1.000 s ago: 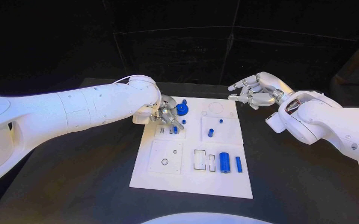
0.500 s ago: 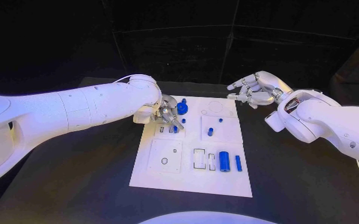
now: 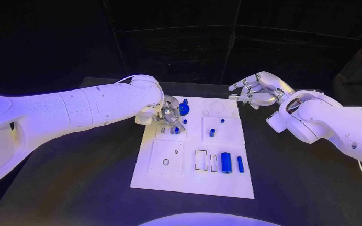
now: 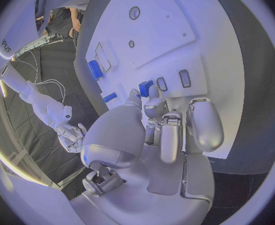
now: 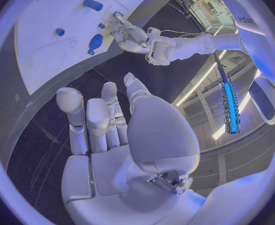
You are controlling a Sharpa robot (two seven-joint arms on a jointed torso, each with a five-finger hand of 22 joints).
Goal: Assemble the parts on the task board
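Note:
The white task board (image 3: 192,176) lies in the middle of the table. My left hand (image 3: 167,114) reaches down over the board's far left part. In the left wrist view its thumb and a finger pinch a small blue piece (image 4: 145,88) just beside two narrow slots (image 4: 184,78). In the head view the same piece (image 3: 175,130) is under the fingertips. A round blue part (image 3: 183,110) stands right next to the hand. My right hand (image 3: 256,92) hovers beyond the board's far right corner, fingers apart and holding nothing.
Two small blue pegs (image 3: 212,132) stand in the board's right panel. A thick blue cylinder (image 3: 225,162) and a thinner one (image 3: 240,164) lie at the near right, beside empty rectangular slots (image 3: 201,160). Black table surrounds the board.

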